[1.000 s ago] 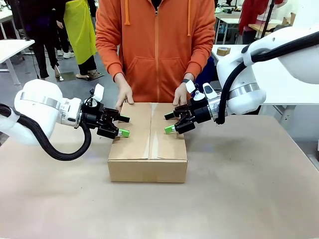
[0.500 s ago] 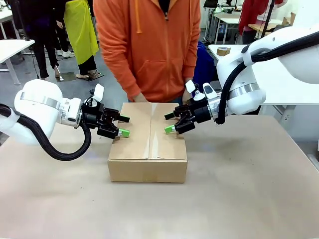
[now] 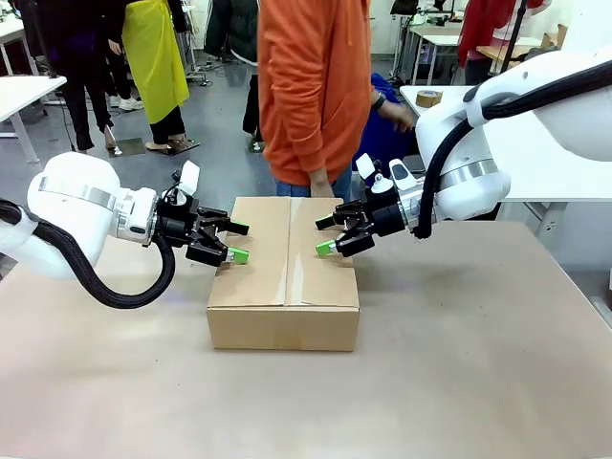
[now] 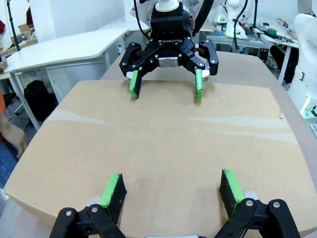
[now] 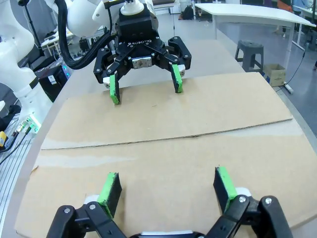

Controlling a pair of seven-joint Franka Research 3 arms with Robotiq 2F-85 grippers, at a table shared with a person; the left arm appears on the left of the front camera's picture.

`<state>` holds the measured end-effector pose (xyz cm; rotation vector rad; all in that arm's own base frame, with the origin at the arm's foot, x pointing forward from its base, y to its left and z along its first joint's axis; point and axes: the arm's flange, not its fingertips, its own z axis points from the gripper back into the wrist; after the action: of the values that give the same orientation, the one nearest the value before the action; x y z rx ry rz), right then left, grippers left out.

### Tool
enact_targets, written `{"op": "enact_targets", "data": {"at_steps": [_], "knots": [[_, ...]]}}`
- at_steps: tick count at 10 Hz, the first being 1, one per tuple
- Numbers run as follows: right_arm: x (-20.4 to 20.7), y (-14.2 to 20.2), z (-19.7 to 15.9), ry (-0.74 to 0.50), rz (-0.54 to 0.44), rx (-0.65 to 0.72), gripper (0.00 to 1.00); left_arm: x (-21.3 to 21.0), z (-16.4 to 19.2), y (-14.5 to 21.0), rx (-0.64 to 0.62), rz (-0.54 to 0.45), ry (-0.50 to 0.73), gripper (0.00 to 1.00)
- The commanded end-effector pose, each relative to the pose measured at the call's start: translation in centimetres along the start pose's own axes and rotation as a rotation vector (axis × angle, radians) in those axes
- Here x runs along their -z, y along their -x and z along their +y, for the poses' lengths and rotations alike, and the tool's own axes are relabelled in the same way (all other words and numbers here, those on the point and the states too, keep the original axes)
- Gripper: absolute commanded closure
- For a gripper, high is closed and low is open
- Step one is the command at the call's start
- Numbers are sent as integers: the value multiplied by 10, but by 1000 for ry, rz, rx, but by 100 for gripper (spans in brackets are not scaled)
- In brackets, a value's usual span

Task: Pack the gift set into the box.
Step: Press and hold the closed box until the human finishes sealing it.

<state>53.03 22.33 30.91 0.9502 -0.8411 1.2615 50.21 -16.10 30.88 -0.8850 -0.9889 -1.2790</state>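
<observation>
The left gripper (image 3: 235, 242), black with green pads, hung with its fingers spread wide apart over the left edge of the box (image 3: 284, 273), holding nothing; in its own wrist view its pads (image 4: 113, 191) stood just above the top flap, and whether they pressed on the cardboard I cannot tell. The right gripper (image 3: 326, 235) mirrored it over the right flap, likewise spread and empty; each wrist view showed the other gripper facing it across the lid (image 5: 143, 64).

The box, a large plain brown corrugated cardboard carton, sat closed on the brown-covered table (image 3: 478, 363) between the two arms, its flaps folded flat and meeting along a centre seam (image 5: 163, 139); a paler strip ran along that seam, perhaps tape, though I cannot be sure.

What had changed lay beyond the box; a second before, the person in the orange hooded top (image 3: 311, 91) faced the table with both hands resting on the far edge of the lid; now the hands were off it, and the person had turned side-on and reached away toward the right.

The gift set lay nowhere in sight; with the flaps down, I cannot tell whether the box held anything, or whether the packing had begun.
</observation>
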Motion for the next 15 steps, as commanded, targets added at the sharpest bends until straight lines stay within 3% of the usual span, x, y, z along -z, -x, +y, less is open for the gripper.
{"op": "enact_targets", "data": {"at_steps": [1,15], "knots": [[1,3,1,2,5,0,0,1,-1,2,9,4,0,0],[1,3,1,2,5,0,0,1,-1,2,9,4,0,0]]}}
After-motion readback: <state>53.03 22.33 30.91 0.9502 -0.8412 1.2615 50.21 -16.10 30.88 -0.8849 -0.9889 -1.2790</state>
